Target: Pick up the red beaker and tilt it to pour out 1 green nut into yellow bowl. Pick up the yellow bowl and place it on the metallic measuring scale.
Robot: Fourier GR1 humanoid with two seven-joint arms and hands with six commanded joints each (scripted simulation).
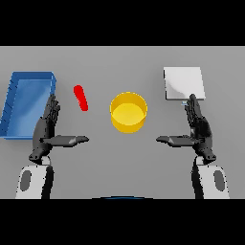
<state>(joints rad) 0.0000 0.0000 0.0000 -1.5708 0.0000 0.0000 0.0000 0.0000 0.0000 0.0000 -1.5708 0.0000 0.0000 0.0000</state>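
The bench (122,62) is a flat, matt grey surface that fills the view. At nine to ten o'clock on it sits a blue tray (11,103), a shallow rectangular box with thin upright walls, probably plastic. At two o'clock lies the scale (183,82), a pale, smooth, square slab with a small mark at its near edge; it reads light grey more than shiny metal. At the centre stands the bowl (128,112), a round yellow cup with straight walls and a smooth inside in which no nut can be seen.

The left hand (46,129) rests at eight o'clock, the right hand (197,128) at four o'clock. Both are dark, with fingers straight and pointing away and thumbs stretched toward the centre; both are open and hold nothing.

The beaker (81,97) is the smallest thing: a slim red shape at ten o'clock from the bowl, between tray and bowl, just beside the left hand's fingertips. It looks tilted or lying down; I cannot tell which, nor see any nuts in it.

Risks: the beaker is narrow and smooth, so a loose grasp could let it slip or roll toward the tray. Tilting too far would probably spill more than one nut, or miss the bowl. The left hand's fingers might nudge the beaker on approach.
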